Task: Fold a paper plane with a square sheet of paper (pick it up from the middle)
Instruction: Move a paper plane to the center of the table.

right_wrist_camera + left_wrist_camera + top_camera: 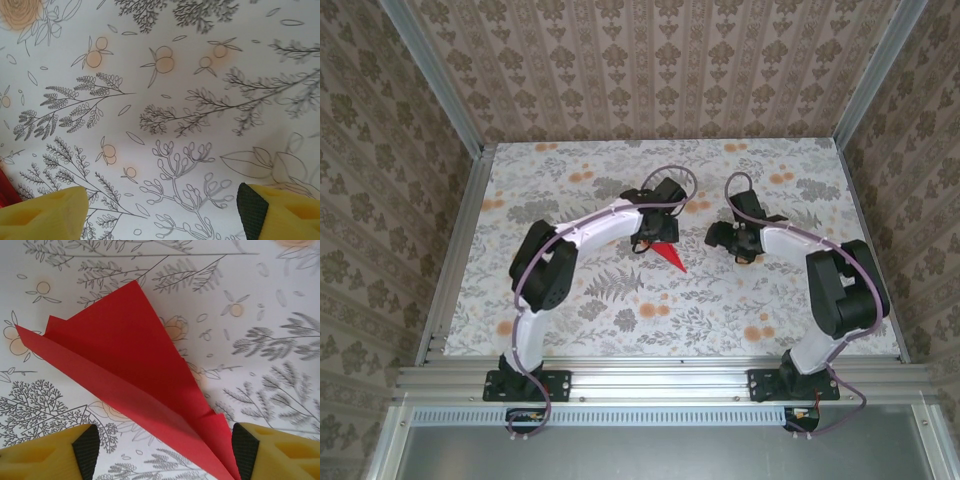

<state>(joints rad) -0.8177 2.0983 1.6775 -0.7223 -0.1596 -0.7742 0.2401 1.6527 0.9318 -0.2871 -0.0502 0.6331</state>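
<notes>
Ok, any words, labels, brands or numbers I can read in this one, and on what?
None can be read.
The plane is plain red, unprinted.
The table cover and wallpaper carry only plant and flower patterns.
The left arm and right arm show no legible label or number from above.

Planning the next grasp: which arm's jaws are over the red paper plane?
The left gripper: the paper plane lies between its open jaws, while the right gripper straddles bare patterned table.
</notes>
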